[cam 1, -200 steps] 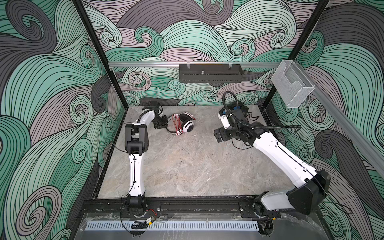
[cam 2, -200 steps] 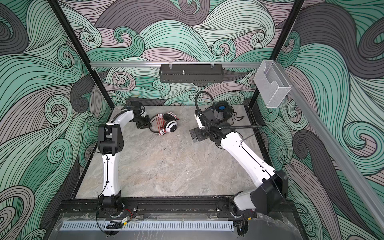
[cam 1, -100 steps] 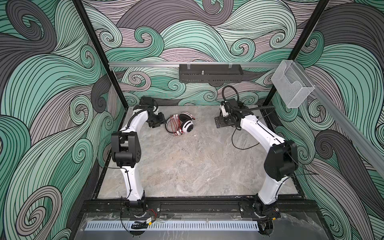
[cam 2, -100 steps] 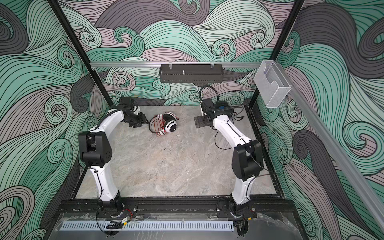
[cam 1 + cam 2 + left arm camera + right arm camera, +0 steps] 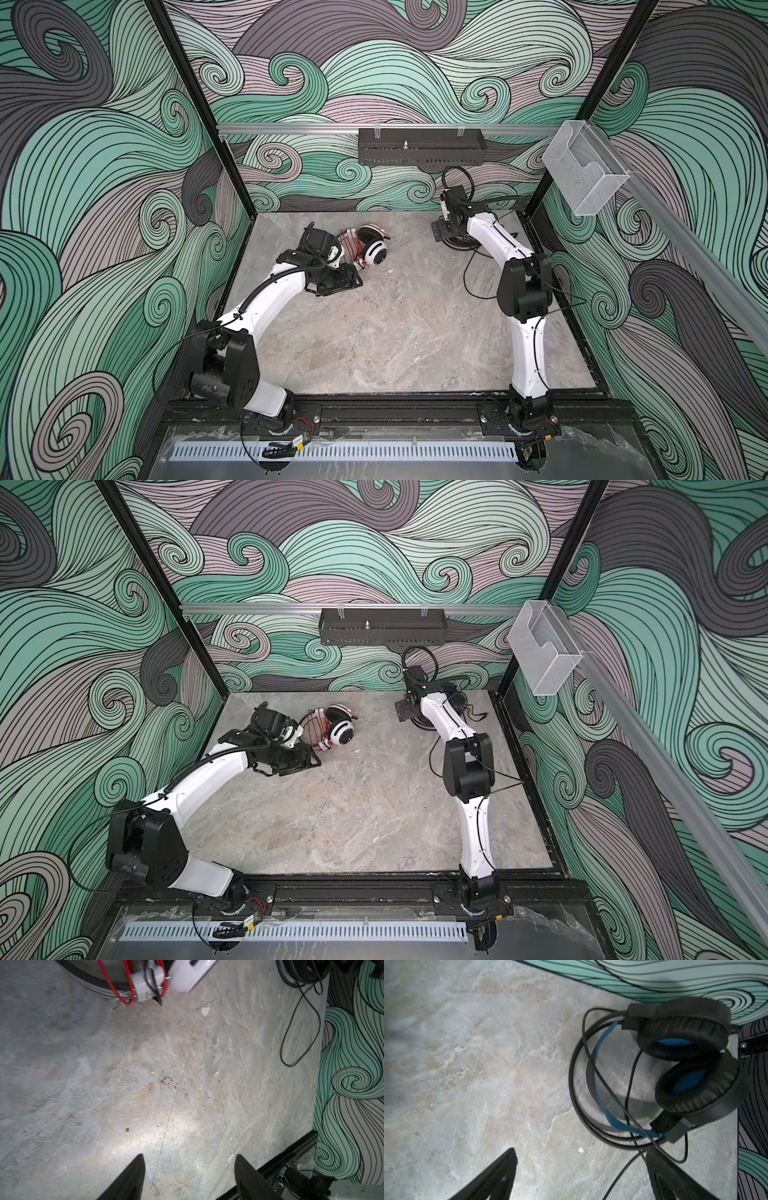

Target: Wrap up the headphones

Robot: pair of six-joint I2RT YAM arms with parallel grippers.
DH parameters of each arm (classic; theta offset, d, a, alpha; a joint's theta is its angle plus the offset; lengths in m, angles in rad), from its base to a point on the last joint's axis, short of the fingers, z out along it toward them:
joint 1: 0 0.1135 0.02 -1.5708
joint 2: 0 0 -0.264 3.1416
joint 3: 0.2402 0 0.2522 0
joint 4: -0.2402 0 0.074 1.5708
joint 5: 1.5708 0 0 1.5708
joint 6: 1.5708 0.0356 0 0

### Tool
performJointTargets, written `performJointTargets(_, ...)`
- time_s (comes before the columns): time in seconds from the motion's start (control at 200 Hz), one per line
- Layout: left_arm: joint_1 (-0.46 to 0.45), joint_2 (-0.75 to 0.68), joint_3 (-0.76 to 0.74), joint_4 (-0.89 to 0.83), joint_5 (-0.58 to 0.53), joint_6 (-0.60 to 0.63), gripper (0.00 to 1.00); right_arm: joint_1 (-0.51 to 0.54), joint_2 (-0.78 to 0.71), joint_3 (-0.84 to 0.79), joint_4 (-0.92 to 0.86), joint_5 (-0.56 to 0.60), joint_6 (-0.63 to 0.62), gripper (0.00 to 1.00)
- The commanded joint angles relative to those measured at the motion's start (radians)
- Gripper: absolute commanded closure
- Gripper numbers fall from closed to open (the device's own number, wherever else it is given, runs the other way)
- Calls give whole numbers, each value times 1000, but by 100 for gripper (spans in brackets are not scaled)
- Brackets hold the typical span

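- Your left gripper [image 5: 189,1156] has its jaws apart over bare surface [image 5: 145,1084], holding nothing. The white pair [image 5: 376,255] lies just beyond it on the far side, left of centre, with its red cord [image 5: 348,248] looped around the headband
- Your right gripper [image 5: 580,1150] has its jaws spread wide and empty too, at the far right of the surface
- The black pair [image 5: 685,1059] lies far and right of those jaws, tucked into the far right corner. Its ear cups sit side by side along the right edge and the headband bows toward the centre
- Its black cord [image 5: 577,1084] lies in loose loops over the headband. One strand passes close by a finger [image 5: 664,1174] without being pinched
- I judge the black pair is the one left to wrap, and your right arm is much nearer; the left would have to cross the surface
- The loops lie beside the jaws, not between them, so you would need to shift right, toward the corner
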Motion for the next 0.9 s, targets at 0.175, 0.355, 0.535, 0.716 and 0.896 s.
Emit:
performJointTargets(0.175, -18, -139, 23, 31, -10, -41, 31, -75, 232, 270, -126, -75, 42, 4)
performJointTargets(0.355, -19, -174, 91, 3, -127, -55, 36, -95, 281, 279, -128, -153, 107, 5)
performJointTargets(0.535, -17, -306, 49, 78, -367, -65, 39, -96, 287, 257, -164, -175, 150, 8)
performJointTargets(0.716, -11, -306, 84, 39, -384, -53, 38, -120, 260, 194, -166, -259, 202, 9)
performJointTargets(0.896, -8, -339, 46, 70, -372, -84, 38, -147, 239, 146, -166, -342, 251, 9)
